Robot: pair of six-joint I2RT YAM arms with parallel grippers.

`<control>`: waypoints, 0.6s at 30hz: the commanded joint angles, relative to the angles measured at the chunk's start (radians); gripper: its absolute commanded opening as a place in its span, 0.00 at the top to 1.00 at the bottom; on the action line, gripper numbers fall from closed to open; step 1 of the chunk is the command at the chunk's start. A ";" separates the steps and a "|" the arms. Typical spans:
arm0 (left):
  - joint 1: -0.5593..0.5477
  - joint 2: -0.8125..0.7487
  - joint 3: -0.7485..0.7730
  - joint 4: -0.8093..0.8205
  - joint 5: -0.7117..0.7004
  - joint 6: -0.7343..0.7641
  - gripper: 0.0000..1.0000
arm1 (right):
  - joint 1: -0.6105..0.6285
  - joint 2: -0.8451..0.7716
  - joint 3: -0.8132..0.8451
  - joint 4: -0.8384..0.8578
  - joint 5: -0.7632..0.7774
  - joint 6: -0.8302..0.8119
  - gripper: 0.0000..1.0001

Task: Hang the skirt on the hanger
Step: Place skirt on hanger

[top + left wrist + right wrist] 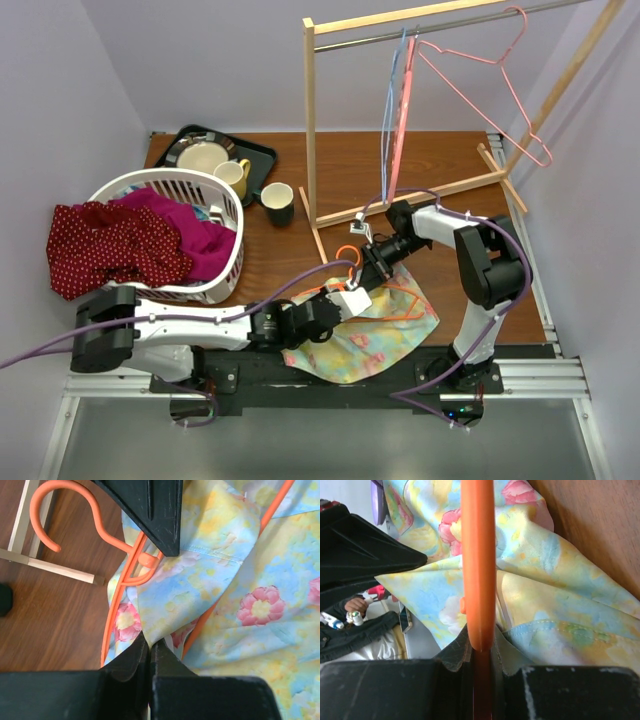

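Left jaws clamped tight on a fold of the floral skirt while right jaws gripped the orange hanger

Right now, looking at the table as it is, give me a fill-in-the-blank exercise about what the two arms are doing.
1. The right gripper is shut on the ____ hanger.
2. The left gripper is shut on a fold of the skirt, whose print shows pink ____.
3. The white basket of clothes stands on the ____ arm's side of the table.

Missing words: orange; flowers; left.
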 commanded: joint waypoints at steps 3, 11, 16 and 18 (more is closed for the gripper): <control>0.002 -0.126 0.027 -0.090 0.080 -0.096 1.00 | -0.033 -0.061 0.035 -0.084 0.024 -0.112 1.00; 0.006 -0.329 0.035 -0.159 0.076 -0.167 1.00 | -0.034 -0.078 0.035 -0.121 0.016 -0.170 1.00; 0.012 -0.303 -0.012 -0.153 0.102 -0.202 1.00 | -0.030 -0.076 0.041 -0.141 0.008 -0.196 1.00; 0.012 -0.274 -0.009 -0.185 0.094 -0.230 1.00 | -0.025 -0.079 0.038 -0.132 0.019 -0.187 1.00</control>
